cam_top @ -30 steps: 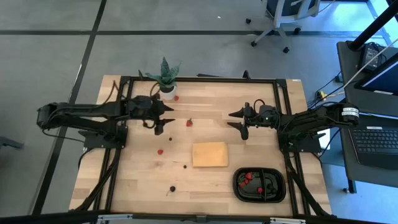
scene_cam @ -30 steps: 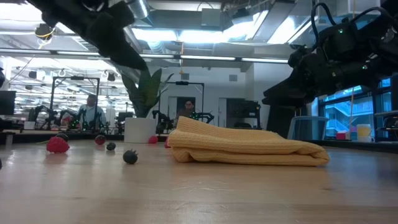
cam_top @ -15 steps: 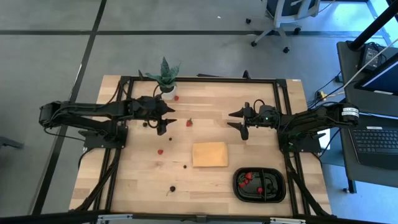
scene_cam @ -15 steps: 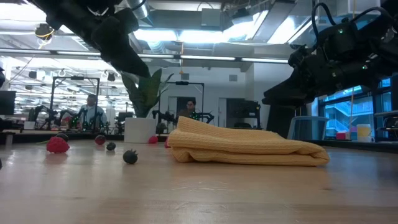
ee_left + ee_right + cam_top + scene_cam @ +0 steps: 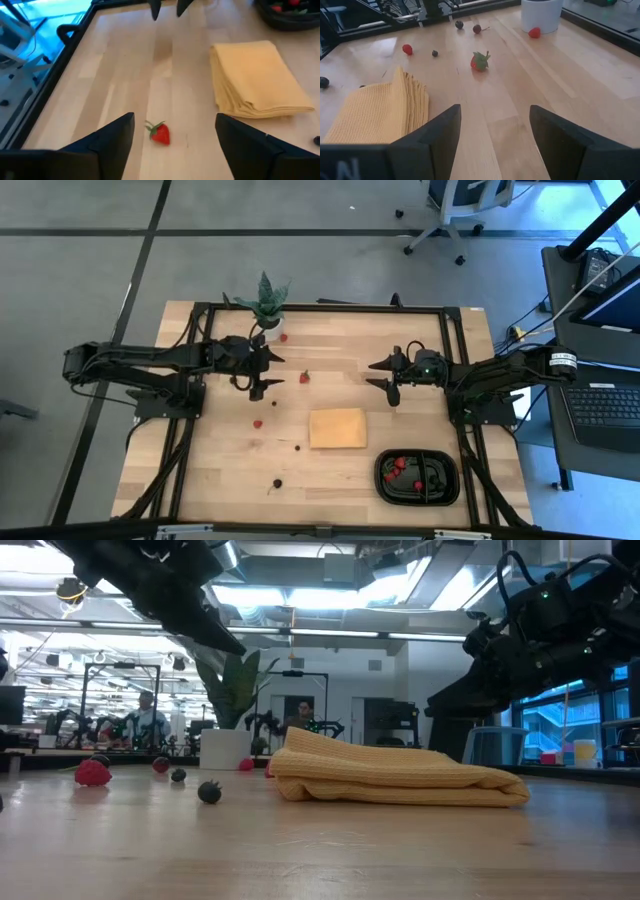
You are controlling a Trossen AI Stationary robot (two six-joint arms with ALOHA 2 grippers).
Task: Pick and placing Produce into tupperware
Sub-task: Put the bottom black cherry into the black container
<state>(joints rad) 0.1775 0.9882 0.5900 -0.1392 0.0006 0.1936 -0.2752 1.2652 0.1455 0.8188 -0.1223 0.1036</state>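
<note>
A red strawberry with a green top [image 5: 305, 377] lies on the wooden table between my two grippers. My left gripper [image 5: 269, 375] hangs open just left of it; in the left wrist view the strawberry [image 5: 160, 134] lies ahead, between the two fingers, untouched. My right gripper [image 5: 381, 380] hangs open to its right, with the strawberry [image 5: 480, 61] farther off. The black tupperware tray [image 5: 448, 485] stands at the near right with red and dark pieces in it. Other red [image 5: 258, 423] and dark [image 5: 277, 483] berries lie loose on the table.
A folded tan pad [image 5: 337, 427] lies near the table's middle, left of the tray. A potted spiky plant [image 5: 267, 305] stands at the far edge with a red berry [image 5: 283, 337] beside its pot. A black frame [image 5: 330, 307] runs round the table.
My left gripper has stayed above the same spot, rolled a little about its own line, and spread its fingers wider. The strawberry and the other berries lie where they were.
</note>
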